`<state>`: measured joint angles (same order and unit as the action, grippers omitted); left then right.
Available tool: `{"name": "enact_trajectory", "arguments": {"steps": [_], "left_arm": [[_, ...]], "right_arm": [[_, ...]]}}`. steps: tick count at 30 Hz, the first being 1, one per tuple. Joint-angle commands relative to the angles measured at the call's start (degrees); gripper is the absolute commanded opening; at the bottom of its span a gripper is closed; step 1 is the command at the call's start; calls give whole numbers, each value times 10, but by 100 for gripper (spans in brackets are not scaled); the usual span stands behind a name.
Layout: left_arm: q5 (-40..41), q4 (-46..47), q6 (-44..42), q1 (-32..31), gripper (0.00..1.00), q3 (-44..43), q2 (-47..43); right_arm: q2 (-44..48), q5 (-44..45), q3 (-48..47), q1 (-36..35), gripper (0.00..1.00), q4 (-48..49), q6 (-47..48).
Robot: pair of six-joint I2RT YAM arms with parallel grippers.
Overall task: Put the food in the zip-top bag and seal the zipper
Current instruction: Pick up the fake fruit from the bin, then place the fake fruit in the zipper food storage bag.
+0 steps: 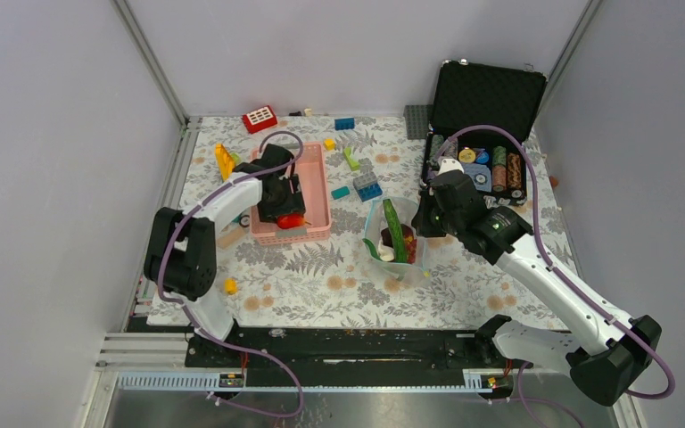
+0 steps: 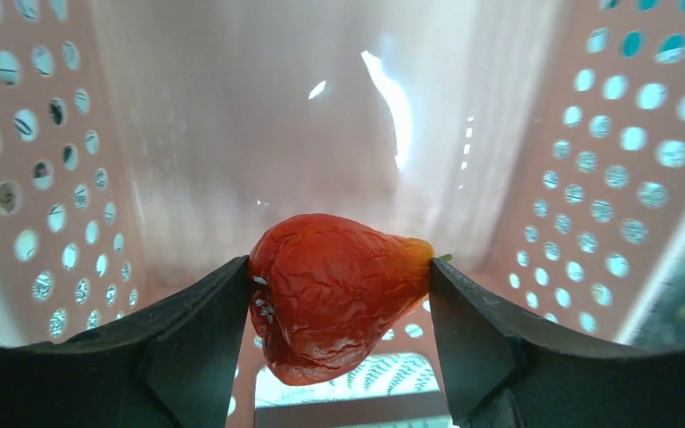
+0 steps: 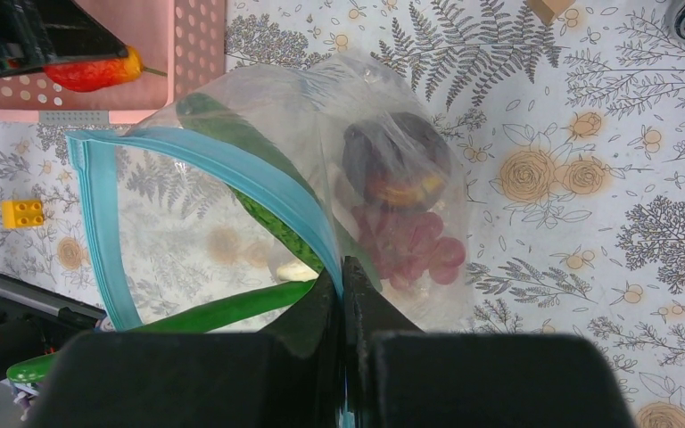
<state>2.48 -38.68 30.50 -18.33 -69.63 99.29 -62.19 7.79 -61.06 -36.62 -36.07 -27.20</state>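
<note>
Partly complete: grape bunch [image 3: 419, 245], maroon fruit [image 3: 397, 156] and green pods [image 3: 232, 308] lie in the zip-top bag [image 3: 187, 232], right gripper [image 3: 343, 294] pinched tight on its zipper [image 3: 232, 174], mouth agape; left gripper [image 1: 287, 214] clamps the red piece [image 2: 330, 294] within the pink basket [image 1: 321, 192], transfer and sealing outstanding

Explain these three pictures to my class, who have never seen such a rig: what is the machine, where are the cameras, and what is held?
Two white robot arms are bolted at the near edge of the table. The wide picture looks down on both; the other two come from a camera on each wrist. The left gripper is shut on a red toy fruit at the pink basket. The right gripper pinches the blue zipper strip of a clear bag that contains green pods, grapes and a maroon fruit. Building blocks and an open black case also lie on the table.
</note>
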Motion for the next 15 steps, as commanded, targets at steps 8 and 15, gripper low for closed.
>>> {"name": "enact_trajectory", "arguments": {"steps": [8,15], "left_arm": [[-13,30,25,0,59,-55,-191],[-103,98,3,-53,63,-57,-288]], "right_arm": [[10,-5,0,5,2,14,5],[16,-5,8,6,2,23,-2]]}}
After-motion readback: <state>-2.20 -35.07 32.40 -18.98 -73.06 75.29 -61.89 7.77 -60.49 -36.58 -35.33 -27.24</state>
